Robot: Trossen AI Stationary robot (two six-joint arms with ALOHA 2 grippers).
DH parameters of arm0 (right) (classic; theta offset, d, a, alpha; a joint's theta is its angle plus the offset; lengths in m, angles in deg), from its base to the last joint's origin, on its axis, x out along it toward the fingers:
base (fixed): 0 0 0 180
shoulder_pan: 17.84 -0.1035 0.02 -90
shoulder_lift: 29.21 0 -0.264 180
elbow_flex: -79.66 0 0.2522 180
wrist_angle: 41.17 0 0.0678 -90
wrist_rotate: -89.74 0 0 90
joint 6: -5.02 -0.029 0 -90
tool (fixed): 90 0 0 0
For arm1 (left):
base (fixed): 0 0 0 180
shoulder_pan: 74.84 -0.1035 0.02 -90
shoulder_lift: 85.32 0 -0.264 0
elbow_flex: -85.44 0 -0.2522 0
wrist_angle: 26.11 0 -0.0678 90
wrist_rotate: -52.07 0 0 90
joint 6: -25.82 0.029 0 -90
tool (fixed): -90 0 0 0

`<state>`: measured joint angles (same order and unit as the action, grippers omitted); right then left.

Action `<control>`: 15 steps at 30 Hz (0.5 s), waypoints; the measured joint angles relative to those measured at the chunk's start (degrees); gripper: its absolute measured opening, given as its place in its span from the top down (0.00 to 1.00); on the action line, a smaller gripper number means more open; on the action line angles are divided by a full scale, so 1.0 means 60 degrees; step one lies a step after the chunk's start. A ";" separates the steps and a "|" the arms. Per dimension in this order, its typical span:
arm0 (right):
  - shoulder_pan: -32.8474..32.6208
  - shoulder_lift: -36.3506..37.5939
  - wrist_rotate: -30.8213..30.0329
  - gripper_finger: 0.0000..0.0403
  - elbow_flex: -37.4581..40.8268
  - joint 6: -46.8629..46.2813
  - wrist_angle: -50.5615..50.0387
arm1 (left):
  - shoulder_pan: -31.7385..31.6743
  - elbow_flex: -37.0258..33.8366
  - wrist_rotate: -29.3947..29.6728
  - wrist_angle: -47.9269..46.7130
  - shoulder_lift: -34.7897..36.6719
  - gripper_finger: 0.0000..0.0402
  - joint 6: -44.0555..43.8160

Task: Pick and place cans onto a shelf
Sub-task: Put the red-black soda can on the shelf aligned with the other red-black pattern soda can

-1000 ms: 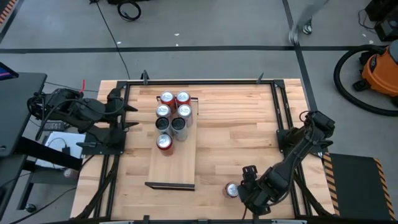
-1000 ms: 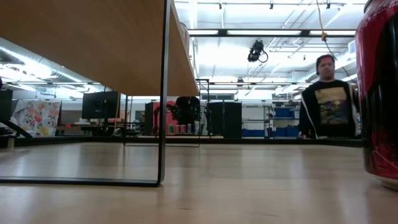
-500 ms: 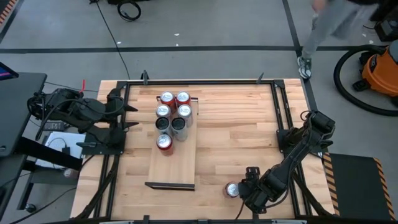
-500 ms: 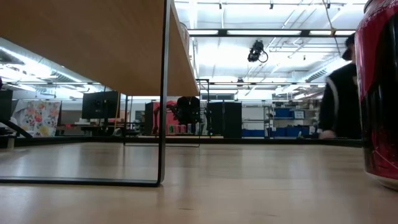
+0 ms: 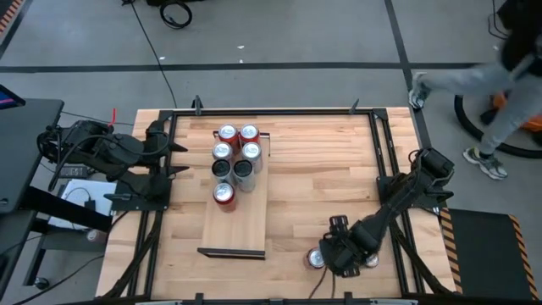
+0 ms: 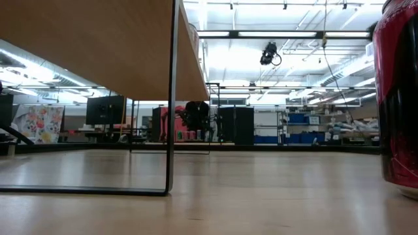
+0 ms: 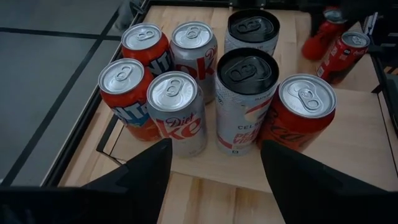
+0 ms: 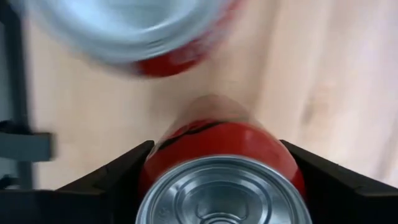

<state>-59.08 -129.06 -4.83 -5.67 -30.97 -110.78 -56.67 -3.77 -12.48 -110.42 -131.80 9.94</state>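
Several cans (image 5: 235, 161) with red or silver bodies, two with black tops, stand upright in a cluster on the far half of the shelf (image 5: 241, 220). They fill the left wrist view (image 7: 186, 106). My left gripper (image 5: 178, 158) waits open at the table's left edge, nothing between its fingers (image 7: 214, 165). My right gripper (image 5: 339, 252) points down near the front right and is shut on a red can (image 8: 217, 180), which it hides in the high view. Just left of it a second red can (image 5: 317, 258) stands free on the table, seen close up in the low view (image 6: 398, 98). My right gripper has the red can between its two fingers (image 8: 118, 177), which lie against opposite sides of the body (image 8: 152, 168) just below the top rim. The fingers come from above, pointing down. The can is upright with its silver top toward the wrist; its base is hidden.
Black frame rails (image 5: 385, 169) run around the tabletop, and the near rail passes close by the two cans. Bare wood (image 5: 322, 169) lies between the shelf and the right rail. A person (image 5: 483, 85) walks on the floor beyond the far right corner.
My right gripper has come down and gone a little toward the table's far side; the free red can has stayed put. The person behind the table has walked toward the right and left the low view.
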 joint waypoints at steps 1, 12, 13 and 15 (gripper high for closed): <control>0.0187 0.0004 -0.0094 0.22 0.0000 0.0256 -0.0101 | 0.0000 0.0000 0.0000 0.0000 0.0000 0.36 0.0002; 0.2216 0.0341 -0.0779 0.20 0.0066 0.2929 -0.0283 | 0.0000 0.0000 0.0000 0.0000 0.0000 0.36 -0.0174; 0.2375 0.0401 -0.0793 0.20 0.0061 0.3173 -0.0219 | -0.0003 0.0000 0.0001 0.0001 0.0003 0.36 -0.0174; 0.2711 0.0422 -0.0680 0.20 0.0051 0.3586 -0.0090 | 0.0000 0.0000 0.0000 0.0000 0.0000 0.36 -0.0178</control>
<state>-42.82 -126.53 -8.92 -5.36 -9.45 -111.32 -56.67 -3.77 -12.48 -110.41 -131.80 8.87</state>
